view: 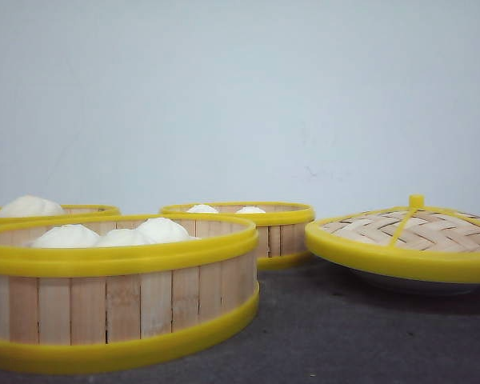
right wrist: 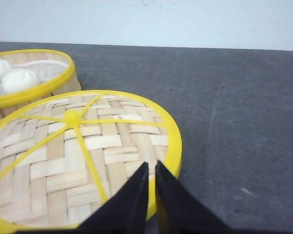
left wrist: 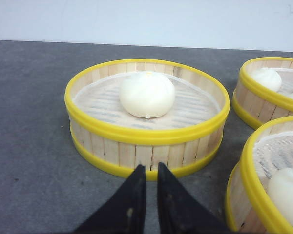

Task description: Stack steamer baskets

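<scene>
Steamer baskets, three, all sit apart on the dark grey surface (view: pixel 344 336), none stacked. Front view: nearest basket (view: pixel 120 292) at lower left, holding three white buns (view: pixel 120 234). Behind it at far left, a second basket (view: pixel 80 210), only its yellow rim and one bun (view: pixel 30 206) showing over the near one. Third basket (view: pixel 256 228) sits further back toward centre, two bun tops (view: pixel 224 210) just above its rim. Each has pale vertical slats between yellow rims.

Woven bamboo lid (view: pixel 408 236) at right, domed, yellow rim and knob, tilted slightly, resting on a shallow white plate (view: pixel 408 282) whose edge shows beneath it.

Left wrist view: left end effector (left wrist: pixel 152 168), black fingers nearly together with only a thin slit between the tips, holding nothing. Tips sit just in front of the lower yellow rim of the single-bun basket (left wrist: pixel 146 119); contact cannot be told. Two other baskets cut off at the frame edge.

Right wrist view: right end effector (right wrist: pixel 152 165), fingers likewise nearly closed, empty, tips over the near rim of the lid (right wrist: pixel 88 156). Whether it touches the lid cannot be told. The two-bun basket (right wrist: pixel 29 83) lies just beyond the lid.
</scene>
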